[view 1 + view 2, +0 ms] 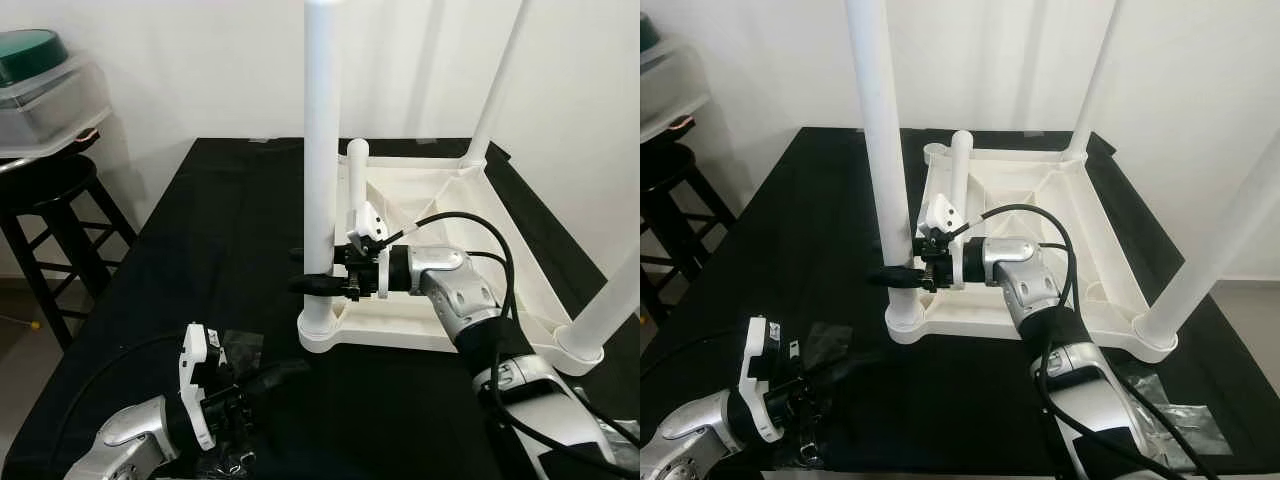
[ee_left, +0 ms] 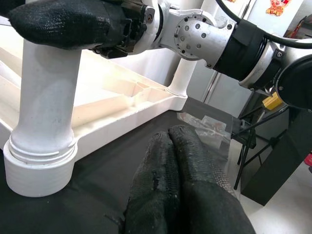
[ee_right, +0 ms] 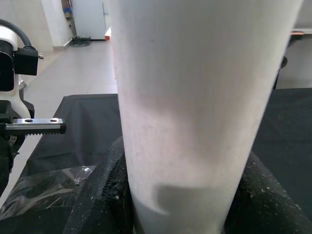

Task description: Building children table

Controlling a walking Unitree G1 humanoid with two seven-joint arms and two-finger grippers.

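Gripping the near white table leg (image 1: 322, 150) low down with the right hand (image 1: 318, 272); standing upright in the upturned tabletop (image 1: 440, 300); left hand (image 2: 183, 180) held closed, apparently empty, above the black counter (image 1: 200, 260).

white table leg (image 1: 322, 150), black cloth (image 1: 230, 250)

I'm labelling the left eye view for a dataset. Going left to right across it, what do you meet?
Storage box → black stool → left gripper → near table leg held by right gripper → loose leg → far leg → right leg.
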